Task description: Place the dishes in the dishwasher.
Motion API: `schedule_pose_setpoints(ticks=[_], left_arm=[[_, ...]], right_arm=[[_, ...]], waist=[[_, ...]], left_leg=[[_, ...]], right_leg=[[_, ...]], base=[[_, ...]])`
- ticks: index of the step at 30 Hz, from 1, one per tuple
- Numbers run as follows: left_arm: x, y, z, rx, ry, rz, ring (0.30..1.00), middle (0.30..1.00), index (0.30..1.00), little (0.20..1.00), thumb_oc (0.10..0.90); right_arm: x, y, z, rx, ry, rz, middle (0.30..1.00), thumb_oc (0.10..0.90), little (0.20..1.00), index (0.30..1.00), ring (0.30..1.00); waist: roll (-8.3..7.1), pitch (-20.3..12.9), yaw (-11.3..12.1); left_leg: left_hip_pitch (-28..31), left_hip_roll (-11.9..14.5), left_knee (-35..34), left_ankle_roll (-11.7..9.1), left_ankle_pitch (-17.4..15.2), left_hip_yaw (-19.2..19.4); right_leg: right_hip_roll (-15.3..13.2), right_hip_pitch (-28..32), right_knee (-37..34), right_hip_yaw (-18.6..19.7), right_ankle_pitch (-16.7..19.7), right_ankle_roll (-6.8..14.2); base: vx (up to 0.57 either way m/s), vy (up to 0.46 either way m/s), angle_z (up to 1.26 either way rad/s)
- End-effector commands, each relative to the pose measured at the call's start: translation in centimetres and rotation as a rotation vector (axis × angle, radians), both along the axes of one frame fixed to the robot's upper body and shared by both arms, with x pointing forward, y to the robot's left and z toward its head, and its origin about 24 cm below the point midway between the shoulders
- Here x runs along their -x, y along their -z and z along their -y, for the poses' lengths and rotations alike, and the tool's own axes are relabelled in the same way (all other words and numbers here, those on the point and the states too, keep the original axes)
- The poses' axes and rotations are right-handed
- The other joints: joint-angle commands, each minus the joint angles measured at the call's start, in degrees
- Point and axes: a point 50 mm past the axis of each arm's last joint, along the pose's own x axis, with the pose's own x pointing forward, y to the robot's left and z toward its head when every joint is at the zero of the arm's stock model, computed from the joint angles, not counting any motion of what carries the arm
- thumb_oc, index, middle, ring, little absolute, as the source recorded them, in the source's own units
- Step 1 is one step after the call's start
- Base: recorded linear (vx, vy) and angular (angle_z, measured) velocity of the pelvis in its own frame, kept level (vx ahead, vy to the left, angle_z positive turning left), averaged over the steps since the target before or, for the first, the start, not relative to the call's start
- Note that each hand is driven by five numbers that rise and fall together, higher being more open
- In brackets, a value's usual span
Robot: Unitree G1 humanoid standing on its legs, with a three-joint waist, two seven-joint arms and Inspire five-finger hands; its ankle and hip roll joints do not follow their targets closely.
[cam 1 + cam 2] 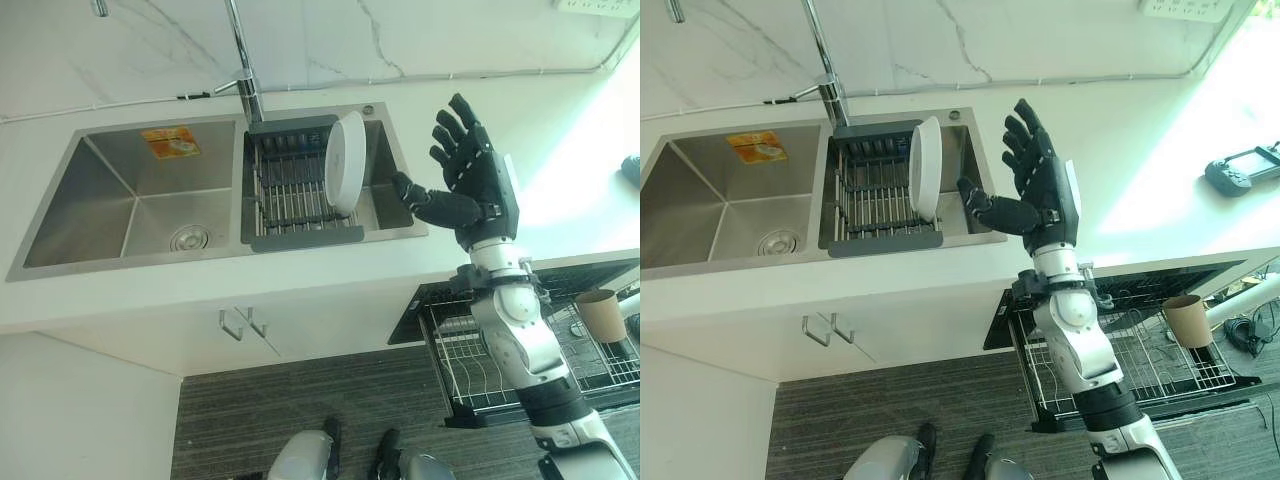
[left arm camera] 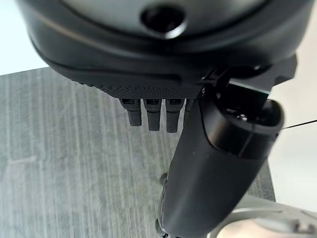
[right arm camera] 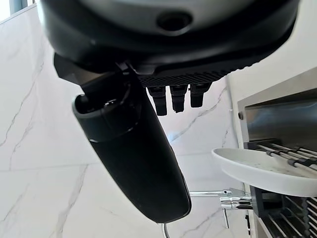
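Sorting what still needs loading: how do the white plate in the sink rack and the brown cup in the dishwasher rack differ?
The white plate stands on edge in the sink's drying rack; the brown cup sits in the pulled-out dishwasher rack. The plate is broad and flat, the cup narrow and deep. The open right robot hand touches neither.

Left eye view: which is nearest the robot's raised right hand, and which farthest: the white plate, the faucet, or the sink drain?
From the right hand:
1. White plate, upright in the sink rack just beside the thumb.
2. Faucet, behind the sinks.
3. Sink drain, in the far basin.
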Motion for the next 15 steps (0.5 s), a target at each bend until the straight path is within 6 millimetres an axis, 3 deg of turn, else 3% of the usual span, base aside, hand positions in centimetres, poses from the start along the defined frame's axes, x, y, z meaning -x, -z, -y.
schedule_pose_setpoints(ticks=[1,8,15], left_arm=[[2.6,0.2,-0.9,-0.015,0.045,-0.072,0.900,0.900,0.900,0.900,0.800],[1.9,-0.1,-1.8,-0.139,0.221,-0.080,0.900,0.900,0.900,0.900,0.800],[1.9,-0.2,-1.9,-0.155,0.250,-0.086,0.900,0.900,0.900,0.900,0.800]], right_arm=[[-0.1,-4.4,-0.6,-0.075,-0.016,0.181,0.900,0.800,0.900,0.900,0.900],[-0.9,-4.9,-1.4,-0.102,-0.003,0.176,0.900,0.800,0.900,0.900,0.900],[-1.8,-4.7,-1.8,-0.114,0.012,0.142,0.900,0.800,0.900,0.900,0.900]], waist=[[0.01,-3.1,0.0],[1.08,-2.3,0.2],[1.76,-2.3,0.7]], left_leg=[[-1.8,4.7,1.3,-3.2,-1.3,0.4],[-2.4,4.6,1.3,-3.5,-0.8,0.0],[-2.1,4.4,1.3,-3.6,-0.5,-0.4]], right_leg=[[-2.3,2.3,0.5,1.5,-5.5,4.8],[-2.7,2.3,0.5,1.5,-5.4,4.7],[-3.2,3.0,0.5,0.8,-5.4,4.6]], base=[[-0.01,0.024,0.09],[0.00,0.024,0.08],[0.01,0.009,0.04]])
